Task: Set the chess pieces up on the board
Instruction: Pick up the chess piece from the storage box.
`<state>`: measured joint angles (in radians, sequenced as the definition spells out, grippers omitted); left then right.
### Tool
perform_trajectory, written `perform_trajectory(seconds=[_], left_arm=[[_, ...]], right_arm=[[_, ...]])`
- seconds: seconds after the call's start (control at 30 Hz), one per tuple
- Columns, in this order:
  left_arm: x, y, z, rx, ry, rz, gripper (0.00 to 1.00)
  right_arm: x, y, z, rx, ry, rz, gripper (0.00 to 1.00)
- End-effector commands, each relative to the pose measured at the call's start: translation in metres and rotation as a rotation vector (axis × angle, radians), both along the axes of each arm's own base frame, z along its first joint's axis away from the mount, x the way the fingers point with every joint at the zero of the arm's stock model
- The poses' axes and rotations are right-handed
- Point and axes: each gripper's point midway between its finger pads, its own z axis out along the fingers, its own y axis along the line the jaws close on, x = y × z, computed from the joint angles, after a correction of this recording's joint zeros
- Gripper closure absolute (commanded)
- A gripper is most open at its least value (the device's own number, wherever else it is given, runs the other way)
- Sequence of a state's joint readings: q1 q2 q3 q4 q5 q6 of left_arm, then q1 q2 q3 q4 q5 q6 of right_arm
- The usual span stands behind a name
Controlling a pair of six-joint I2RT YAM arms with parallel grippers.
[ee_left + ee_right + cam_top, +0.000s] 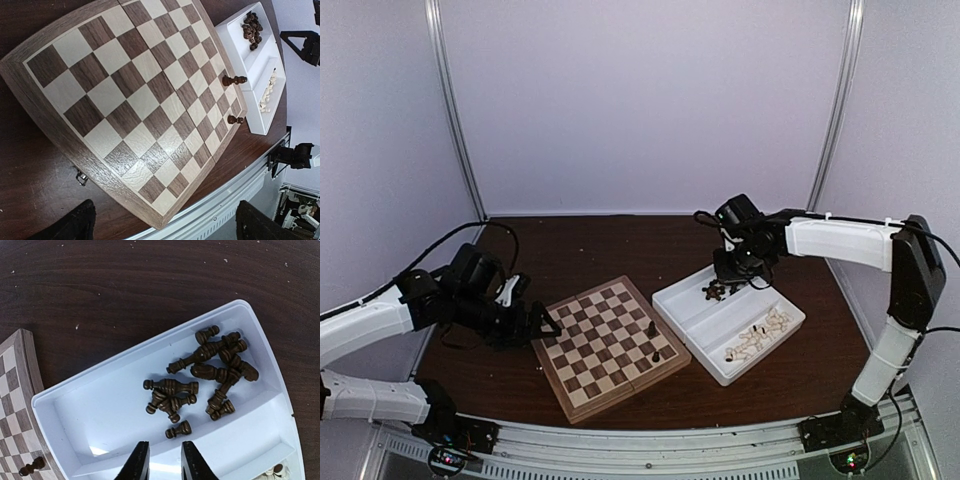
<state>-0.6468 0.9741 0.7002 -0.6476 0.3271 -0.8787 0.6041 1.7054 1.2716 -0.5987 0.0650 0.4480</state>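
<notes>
1. Left gripper spread wide, empty, beside the board.
2. Right gripper narrowly parted (nothing between) above the white tray.
3. Dark chess pieces heaped in one compartment; two upright on the board.

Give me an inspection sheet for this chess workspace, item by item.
surface: dark wooden table.
job's things: chessboard carries two standing dark pieces near its tray-side edge; dark-piece heap and pale pieces lie in separate compartments of the white tray.
clutter: only pale specks on the table.
grippers: left gripper open, empty, beside the board; right gripper narrowly open, empty, above the tray's dark-piece compartment.
cables: black cable beside the left arm.
surroundings: pale enclosure walls, metal rail at near edge.
</notes>
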Motion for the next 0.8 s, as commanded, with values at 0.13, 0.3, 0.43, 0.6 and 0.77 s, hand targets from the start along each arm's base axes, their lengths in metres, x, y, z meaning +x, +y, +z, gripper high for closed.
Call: perform_trajectory(seconds=[0.13, 0.3, 0.43, 0.6, 0.77], left_arm=[[0.009, -0.008, 0.022, -0.047, -0.069, -0.027, 0.02], [0.009, -0.008, 0.021, -0.045, -0.067, -0.028, 0.02], [0.009, -0.009, 0.022, -0.047, -0.068, -0.033, 0.02], [0.010, -0.010, 0.020, -0.042, -0.062, -0.035, 0.02], [0.011, -0.010, 0.020, -0.044, -0.063, -0.031, 0.02]], right_arm=[[0.016, 0.024, -0.020, -0.067, 0.104, 0.152, 0.75], [0.018, 0.037, -0.031, -0.133, 0.117, 0.353, 0.76], [0.022, 0.037, -0.032, -0.224, 0.117, 0.483, 0.76], [0.019, 0.036, -0.039, -0.328, 0.128, 0.628, 0.74], [0.025, 0.026, -0.046, -0.439, 0.148, 0.691, 0.74]])
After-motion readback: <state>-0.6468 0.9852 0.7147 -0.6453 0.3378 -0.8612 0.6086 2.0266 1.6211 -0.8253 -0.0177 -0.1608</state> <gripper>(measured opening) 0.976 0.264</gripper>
